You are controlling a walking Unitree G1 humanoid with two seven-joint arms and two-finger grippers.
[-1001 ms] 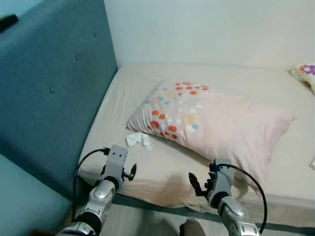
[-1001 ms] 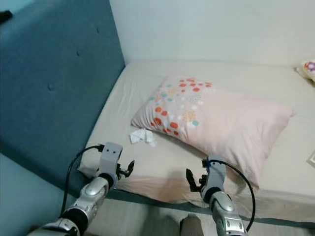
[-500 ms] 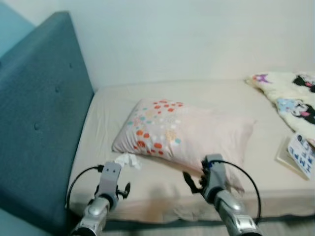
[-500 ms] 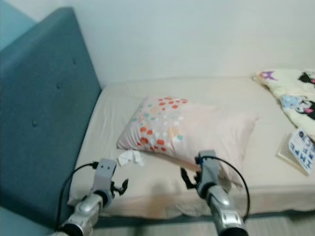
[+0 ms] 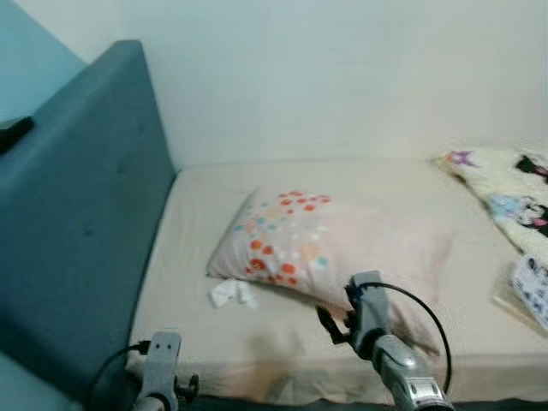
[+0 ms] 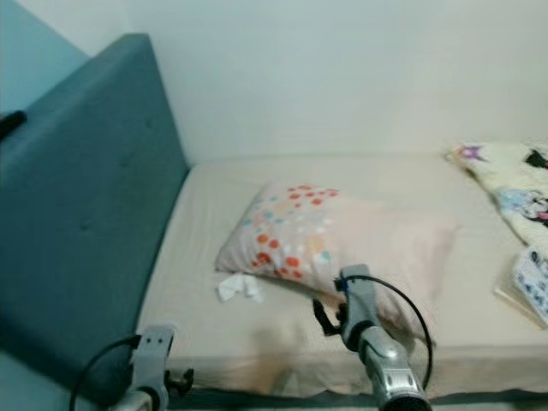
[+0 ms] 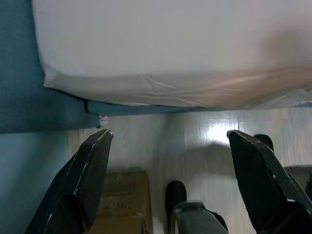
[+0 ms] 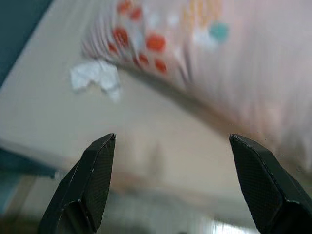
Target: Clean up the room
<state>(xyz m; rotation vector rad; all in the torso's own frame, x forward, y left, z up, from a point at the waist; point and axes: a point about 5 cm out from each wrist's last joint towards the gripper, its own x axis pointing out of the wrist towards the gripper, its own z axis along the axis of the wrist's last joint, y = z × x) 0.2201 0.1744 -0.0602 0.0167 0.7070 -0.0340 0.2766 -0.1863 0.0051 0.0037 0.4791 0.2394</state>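
1. Beige bed (image 5: 205, 360) carries a crumpled tissue (image 5: 229, 293) beside the dotted pillow (image 5: 325, 248).
2. Left gripper (image 7: 168, 183) has dropped lower; right gripper (image 8: 170, 183) hovers near; both jaws open, empty.
3. Tissue remains unpicked.
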